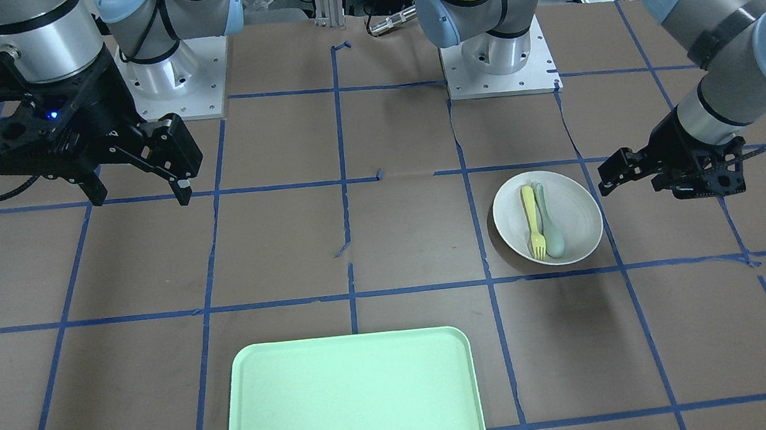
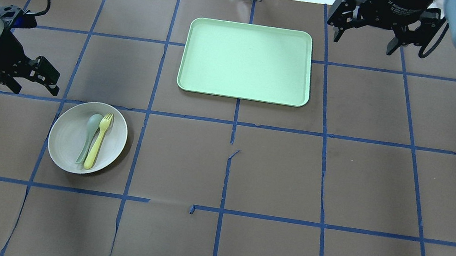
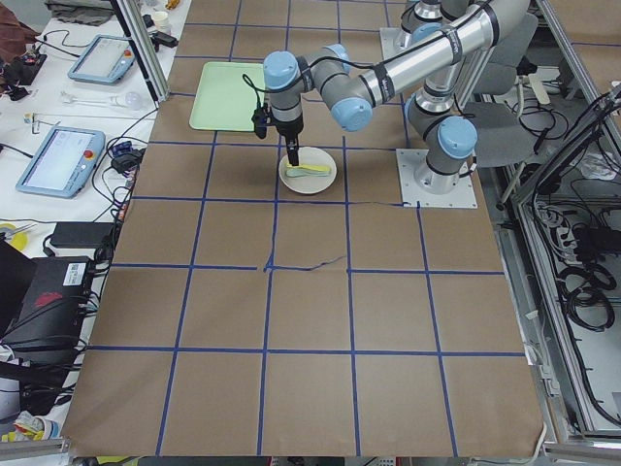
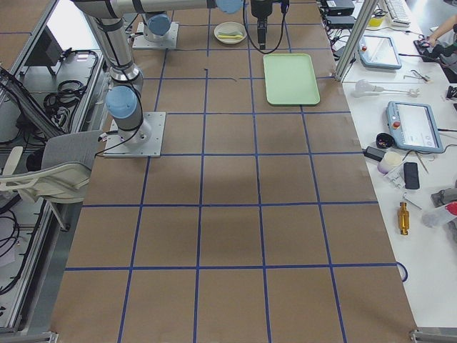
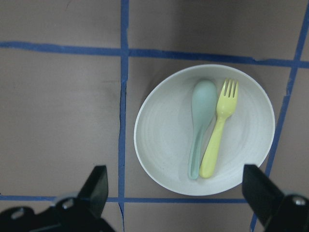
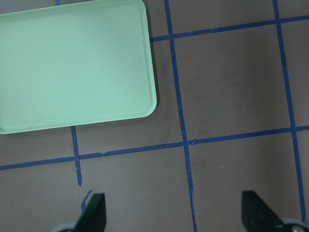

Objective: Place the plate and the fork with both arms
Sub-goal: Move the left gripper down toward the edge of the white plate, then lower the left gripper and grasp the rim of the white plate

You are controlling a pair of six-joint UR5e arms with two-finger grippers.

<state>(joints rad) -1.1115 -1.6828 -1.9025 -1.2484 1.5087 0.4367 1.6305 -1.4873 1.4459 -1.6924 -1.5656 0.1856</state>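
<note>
A brown counter marked with a grid of blue tape, seen from several cameras. On the robot's left side sits a round off-white plate, resting flat on the counter. Inside it lie two utensils side by side, touching or nearly so: a bright-yellow fork and a pale grey-green spoon. The fork lies on the side nearer the counter's middle, and both heads point away from the robot.

The left end effector hovers close to the plate, just beyond its far-left edge. Its two black fingers are spread wide and hold nothing. In the wrist camera the plate fills the space ahead of and between the fingers.

A rectangular light-green tray lies flat at the far middle of the counter, well apart from the plate.

The right end effector hangs above the counter beside the tray's right end — fingers likewise spread wide, with nothing in them. Its wrist camera looks down on one rounded corner of the tray and the taped counter beside it.
</note>
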